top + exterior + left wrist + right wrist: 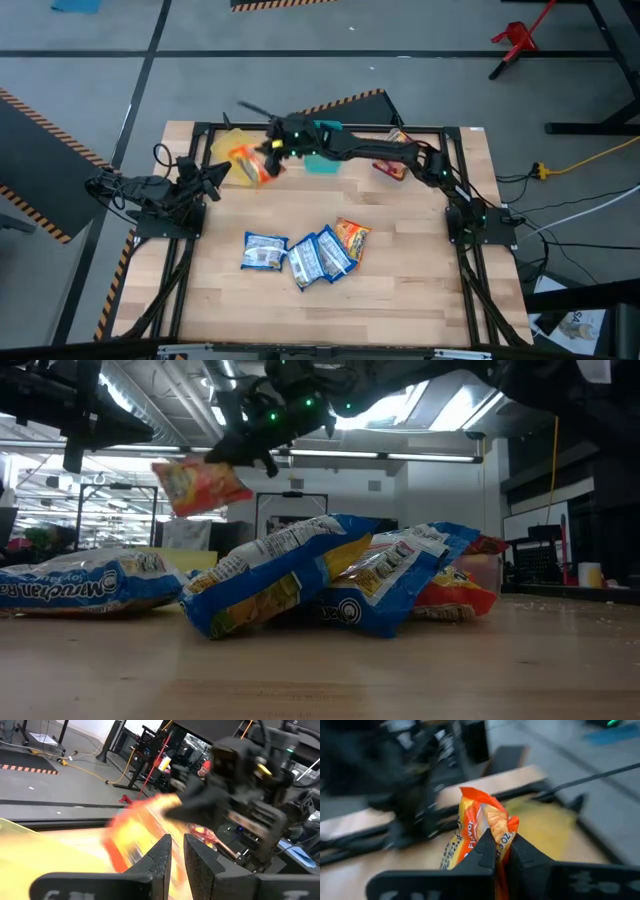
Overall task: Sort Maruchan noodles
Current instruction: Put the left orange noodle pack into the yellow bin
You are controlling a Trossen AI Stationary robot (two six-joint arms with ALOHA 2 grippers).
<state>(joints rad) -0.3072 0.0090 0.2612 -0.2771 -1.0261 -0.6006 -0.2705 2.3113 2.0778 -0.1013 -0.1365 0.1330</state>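
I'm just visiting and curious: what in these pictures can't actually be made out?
- Orange glossy noodle packet pinched in the right gripper: flavour text blurred, partly hidden by the fingers.
- Yellow plastic bin: contents hidden by arm and packet, high view.
- Red packet: mostly under the right arm.
- Left gripper: holds nothing visible.

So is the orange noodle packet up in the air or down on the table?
In the air: the right pincer pinches the orange packet above the table.

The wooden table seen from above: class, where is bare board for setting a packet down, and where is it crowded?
Bare: the wooden table near its front edge, and the strip right of the glossy blue-and-orange packet cluster. Crowded: the back edge, with yellow bin, teal bin, and the right gripper carrying an orange packet.
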